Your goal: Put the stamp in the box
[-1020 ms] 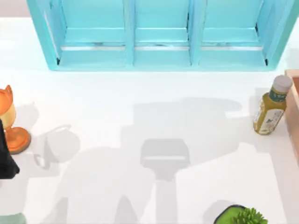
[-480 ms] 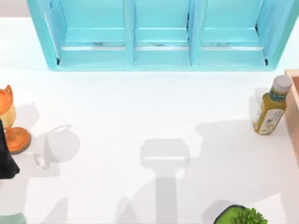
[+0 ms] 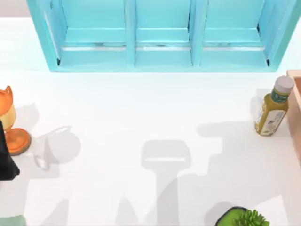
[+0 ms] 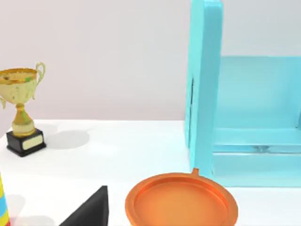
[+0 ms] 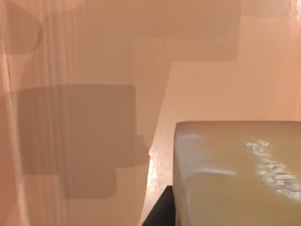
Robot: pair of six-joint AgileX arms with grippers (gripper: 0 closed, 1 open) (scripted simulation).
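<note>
The stamp (image 5: 235,174) is a tan block with a whitish carved patch. It hangs close under my right wrist, above the box's reddish floor (image 5: 211,70). A dark finger (image 5: 159,211) of my right gripper presses against its side, so the gripper is shut on it. A blocky shadow lies on the floor beside it. The box (image 3: 296,110) shows as a tan-rimmed strip at the table's right edge.
A yellow-green bottle (image 3: 273,107) stands just left of the box. The turquoise shelf unit (image 3: 160,35) spans the back. At the left are an orange cup (image 3: 11,127), a black object (image 3: 6,162) and a gold trophy (image 4: 21,110). A green plant (image 3: 244,217) sits front right.
The arm shadows on the table have shrunk away from the middle and shifted right and forward. The bottle, cup and plant have not moved.
</note>
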